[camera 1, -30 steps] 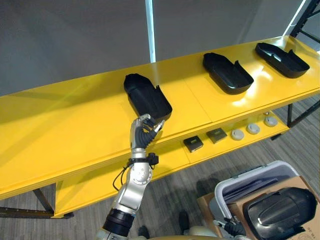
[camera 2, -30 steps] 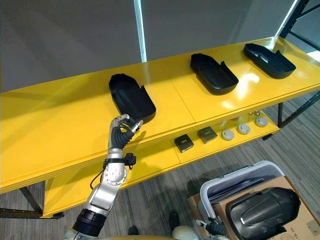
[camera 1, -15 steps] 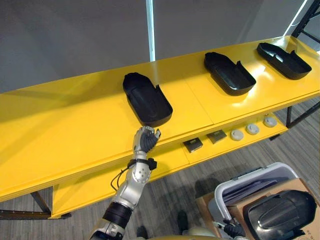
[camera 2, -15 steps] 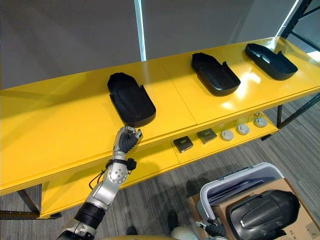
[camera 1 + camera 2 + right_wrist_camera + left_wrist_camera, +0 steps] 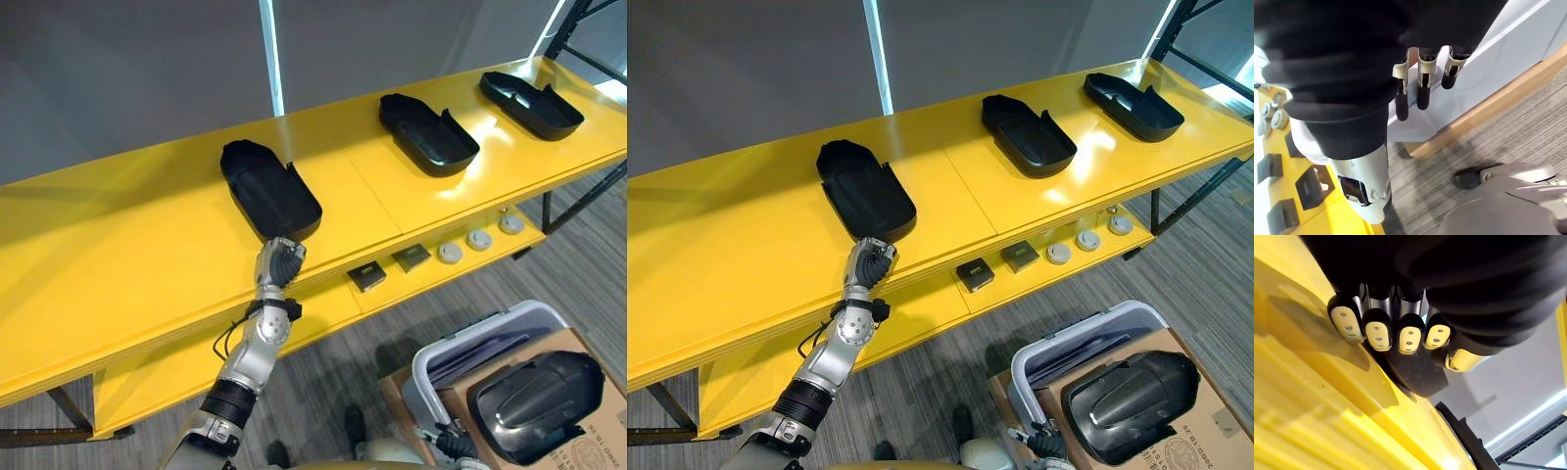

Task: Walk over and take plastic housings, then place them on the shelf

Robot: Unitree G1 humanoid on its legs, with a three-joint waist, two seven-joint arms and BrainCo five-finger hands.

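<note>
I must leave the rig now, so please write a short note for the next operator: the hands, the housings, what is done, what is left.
Left hand: curled, holding nothing, at the front edge of the yellow shelf, close before the left housing.
Right hand: open, low beside the grey bin.
Done: three housings lie on the shelf top, the left one, the middle housing and the right housing.
Left: the fourth housing lies in the cardboard box; fetch and place it.
</note>
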